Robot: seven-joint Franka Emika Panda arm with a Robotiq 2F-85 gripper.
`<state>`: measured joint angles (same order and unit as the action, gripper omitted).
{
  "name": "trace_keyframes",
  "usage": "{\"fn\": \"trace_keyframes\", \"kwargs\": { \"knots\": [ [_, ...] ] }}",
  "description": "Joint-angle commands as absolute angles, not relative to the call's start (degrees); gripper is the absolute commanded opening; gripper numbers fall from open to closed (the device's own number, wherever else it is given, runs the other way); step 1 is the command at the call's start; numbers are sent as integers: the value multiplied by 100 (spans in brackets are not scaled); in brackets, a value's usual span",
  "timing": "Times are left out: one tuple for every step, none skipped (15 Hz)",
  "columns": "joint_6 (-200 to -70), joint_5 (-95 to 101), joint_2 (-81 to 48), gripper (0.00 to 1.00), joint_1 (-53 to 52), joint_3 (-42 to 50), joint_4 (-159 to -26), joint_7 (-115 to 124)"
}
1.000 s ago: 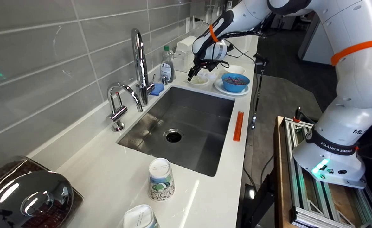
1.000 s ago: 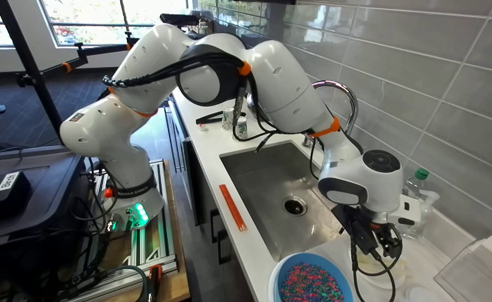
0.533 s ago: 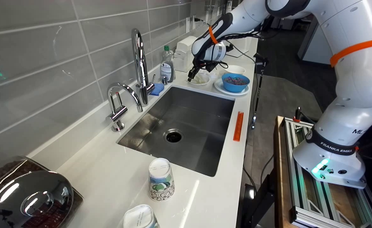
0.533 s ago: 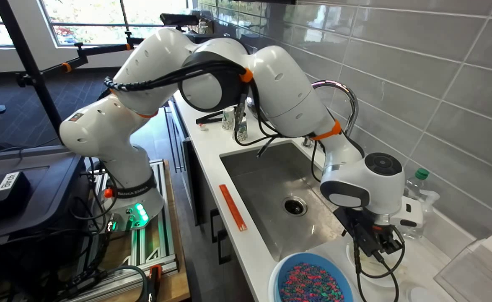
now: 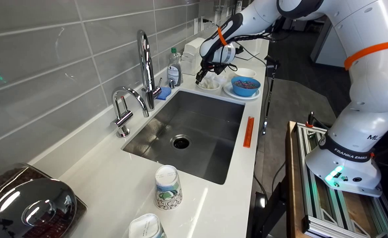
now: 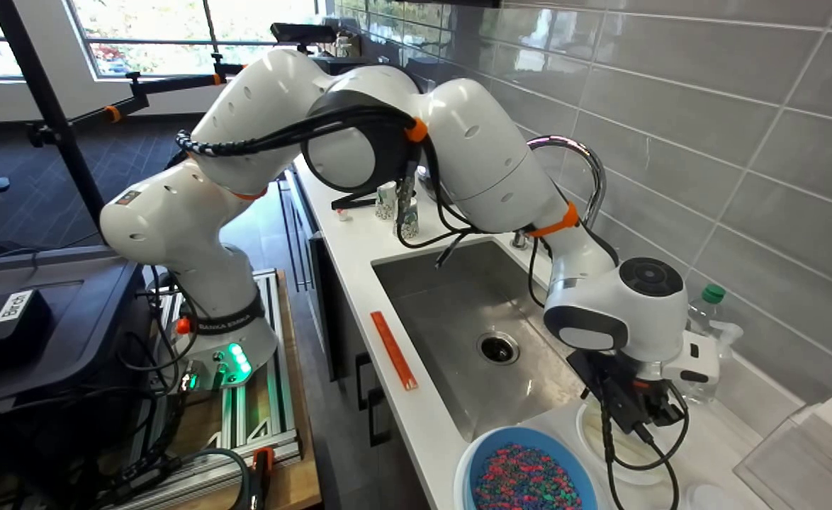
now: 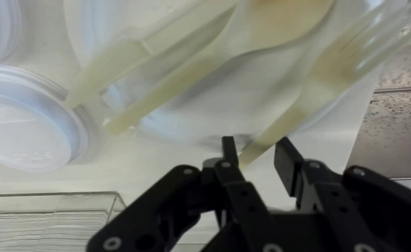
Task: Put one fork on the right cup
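Observation:
In the wrist view a pale cream fork (image 7: pixel 303 94) lies across the rim of a white bowl (image 7: pixel 205 119), tines toward the upper right. Its handle end reaches down between the fingertips of my gripper (image 7: pixel 256 141). The handle is close to the left finger, and a gap shows beside the right finger (image 7: pixel 285 164); the jaws stand partly open. In an exterior view the gripper (image 5: pixel 199 79) is low over the bowl beyond the sink. The right cup (image 5: pixel 168 188), white with a teal-green pattern, stands upside down on the near counter; cables partly cover this cup (image 6: pixel 407 216) in an exterior view.
A knife (image 7: pixel 107 70) and a spoon (image 7: pixel 191 73) share the bowl. White lids (image 7: pixel 27 133) sit beside it. Nearby are a blue bowl of beads (image 5: pixel 245 86), a soap bottle (image 5: pixel 174 69) and the sink (image 5: pixel 197 132). Another cup (image 5: pixel 147 226) stands near the right one.
The arm has come down slightly over the bowl. The white bowl with the cutlery has shifted a little, away from the tiled wall. The cups have not moved.

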<state>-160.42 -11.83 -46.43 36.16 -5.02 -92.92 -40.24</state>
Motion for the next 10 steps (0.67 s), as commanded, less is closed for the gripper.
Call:
{"fn": "trace_keyframes", "kwargs": {
  "knots": [
    [-16073, -1065, -4761, 35, 3736, -625, -9173, -3996],
    [-16081, -1066, -4739, 37, 3716, -602, -9192, -3950],
    [-16083, -1083, -4704, 36, 3716, -605, -9218, -3922],
    [-16082, -1094, -4678, 35, 3719, -613, -9235, -3907],
    [-16095, -1089, -4647, 28, 3698, -590, -9258, -3867],
    [-16100, -1072, -4625, 21, 3664, -547, -9276, -3804],
    [-16097, -1057, -4602, 13, 3631, -505, -9294, -3739],
    [-16109, -1029, -4578, 21, 3576, -434, -9320, -3646],
    [-16098, -1008, -4558, 32, 3541, -386, -9338, -3560],
    [-16102, -979, -4549, 42, 3505, -334, -9345, -3469]
  ]
}}
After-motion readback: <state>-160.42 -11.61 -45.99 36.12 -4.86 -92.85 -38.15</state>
